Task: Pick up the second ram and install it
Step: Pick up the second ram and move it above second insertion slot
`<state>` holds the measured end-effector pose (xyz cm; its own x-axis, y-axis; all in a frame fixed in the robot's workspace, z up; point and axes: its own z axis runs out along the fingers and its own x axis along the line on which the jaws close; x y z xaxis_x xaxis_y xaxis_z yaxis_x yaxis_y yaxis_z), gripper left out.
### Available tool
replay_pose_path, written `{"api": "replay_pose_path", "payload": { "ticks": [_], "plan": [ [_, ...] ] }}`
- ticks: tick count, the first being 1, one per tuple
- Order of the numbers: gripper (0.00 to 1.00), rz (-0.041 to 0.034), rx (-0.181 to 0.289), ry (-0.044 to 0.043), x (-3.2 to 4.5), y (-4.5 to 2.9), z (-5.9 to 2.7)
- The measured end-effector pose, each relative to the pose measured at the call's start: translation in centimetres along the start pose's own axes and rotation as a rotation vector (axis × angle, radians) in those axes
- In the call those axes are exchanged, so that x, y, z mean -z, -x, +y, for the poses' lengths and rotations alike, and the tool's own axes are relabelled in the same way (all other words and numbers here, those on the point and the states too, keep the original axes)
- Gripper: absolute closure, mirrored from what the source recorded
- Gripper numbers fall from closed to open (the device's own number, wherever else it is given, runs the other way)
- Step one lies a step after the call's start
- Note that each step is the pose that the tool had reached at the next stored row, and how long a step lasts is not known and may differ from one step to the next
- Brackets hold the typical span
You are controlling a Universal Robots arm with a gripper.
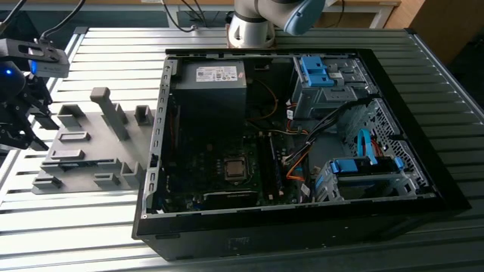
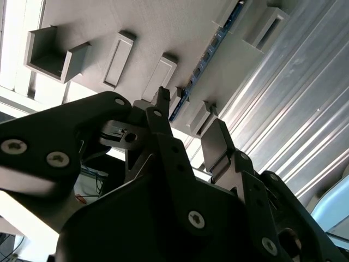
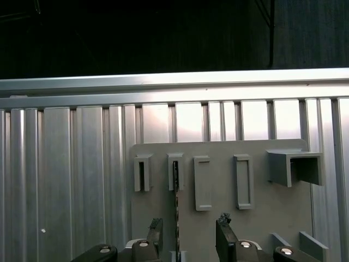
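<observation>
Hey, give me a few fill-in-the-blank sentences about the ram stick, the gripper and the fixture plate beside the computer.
1. The grey fixture plate lies on the exterior view's ___ of the open computer case.
2. In the first wrist view, the second ram stands on its ___ in a slot of that plate.
3. The gripper hangs over the ram with its jaws ___, not clamped on it.
Missing words: left; edge; open.

Directly under the gripper (image 3: 190,233), the fixture plate (image 3: 262,218) was laid on the slatted table (image 3: 65,174). The second ram (image 3: 176,207) was held on edge in the plate's slots, in line with the gap between the spread fingers (image 3: 155,229). The computer case (image 1: 264,238) was set beside the plate, well apart from the gripper.
</observation>
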<state>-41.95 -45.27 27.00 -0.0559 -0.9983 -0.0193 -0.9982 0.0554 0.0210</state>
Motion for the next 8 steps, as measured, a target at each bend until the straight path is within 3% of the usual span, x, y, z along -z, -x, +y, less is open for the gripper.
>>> {"api": "replay_pose_path", "payload": {
  "ticks": [8],
  "plan": [
    [0.49, -0.0004, -0.012, -0.0003, -0.67, -0.01, -0.01]
  ]
}}
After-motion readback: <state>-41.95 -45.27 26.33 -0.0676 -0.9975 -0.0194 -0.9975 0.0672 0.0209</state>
